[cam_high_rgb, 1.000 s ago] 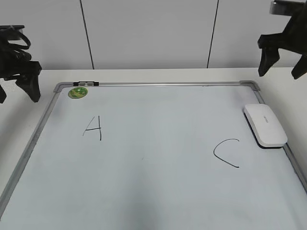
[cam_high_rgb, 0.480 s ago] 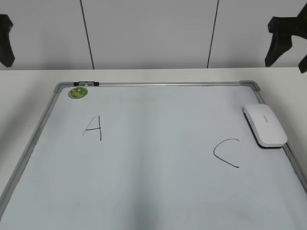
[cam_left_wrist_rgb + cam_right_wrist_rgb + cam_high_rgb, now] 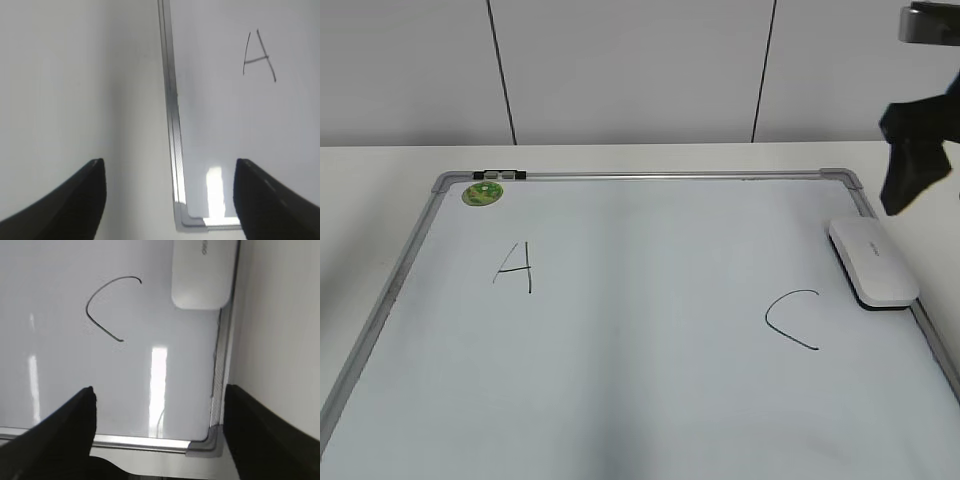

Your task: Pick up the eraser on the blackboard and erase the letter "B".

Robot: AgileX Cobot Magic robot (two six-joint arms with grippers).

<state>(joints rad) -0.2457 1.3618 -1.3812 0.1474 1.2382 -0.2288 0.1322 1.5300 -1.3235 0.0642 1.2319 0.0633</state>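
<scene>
Exterior view: the eraser [image 3: 873, 262] is seen lying flat at the right edge of the whiteboard [image 3: 620, 400], just beside the letter "C" [image 3: 792, 320], while the letter "A" [image 3: 514, 268] sits well apart on the left; no letter "B" can be found between them, where only bare board is shown. The chief risk is judged to be a wrong stroke: with no "B" visible, the "C" next to the eraser could be smeared if the eraser were dragged leftward on lifting. A second risk is that the eraser, lying against the frame, might be pushed off onto the bench [image 3: 380, 170] by an off-centre approach. The right gripper [image 3: 160, 435] is held raised above the board's right side, fingers [image 3: 60, 430] spread wide and empty. The left gripper [image 3: 170, 200] hangs over the board's left frame, fingers likewise wide and holding nothing.
</scene>
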